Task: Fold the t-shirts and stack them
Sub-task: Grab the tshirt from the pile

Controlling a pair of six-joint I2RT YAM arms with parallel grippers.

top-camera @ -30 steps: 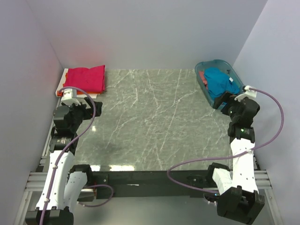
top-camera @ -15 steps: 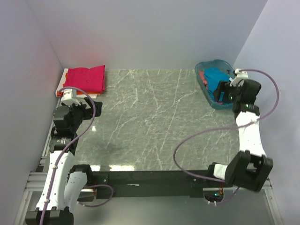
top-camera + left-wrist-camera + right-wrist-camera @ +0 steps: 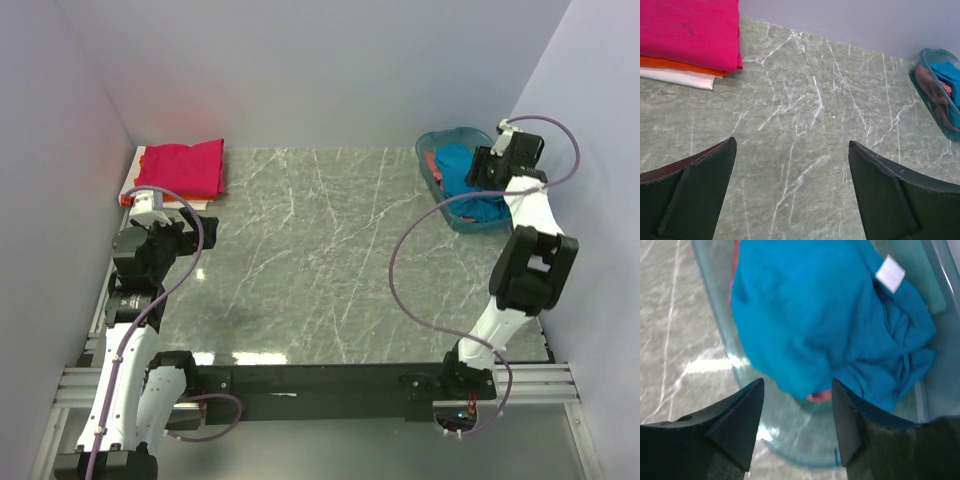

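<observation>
Here, the right jaws hang spread wide and empty just above the teal-blue t-shirt [image 3: 815, 325], which lies crumpled in a translucent teal plastic basket [image 3: 790, 447] at the far right corner of the counter [image 3: 320, 250]. The two dark fingers [image 3: 735, 420] frame the shirt's near edge, though it is not clear whether they touch it. A white label [image 3: 889, 273] shows on the cloth, and a sliver of a salmon-pink t-shirt [image 3: 816, 396] peeks out underneath. The basket stands close to the right wall, with little room on that side. The left jaws, also wide open and holding nothing, hover over the counter near its left edge. Beyond them, in the far left corner, a magenta-red t-shirt [image 3: 687, 30] lies folded flat on an orange t-shirt [image 3: 675, 64], both on a folded white t-shirt. A wide stretch of smooth grey-green counter, veined white like marble, lies between the stack and the basket.
</observation>
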